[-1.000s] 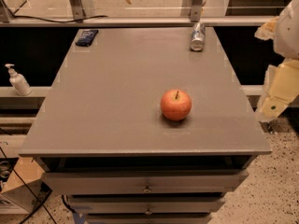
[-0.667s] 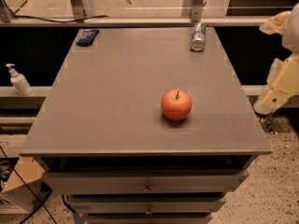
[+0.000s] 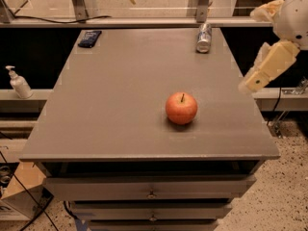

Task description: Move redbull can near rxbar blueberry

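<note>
Slanting claw [image 3: 253, 82] right of table [image 3: 115, 95]

No legible text, brand, number or sign anywhere in view.

Slim silver-and-blue metal drink can [image 3: 204, 37], far right end of the grey worktop [image 3: 120, 105]: blue patches on its side, lettering not readable.

Small flat dark blue snack-bar wrapper [image 3: 90, 38], far left corner: faint light marks, too small to read.

White plastic pump bottle [image 3: 19, 83], on the ledge left of the worktop: label not readable.

Cream-coloured pincer [image 3: 255, 81], just off the worktop's right edge, well apart from the can: plain surface, nothing readable.
</note>
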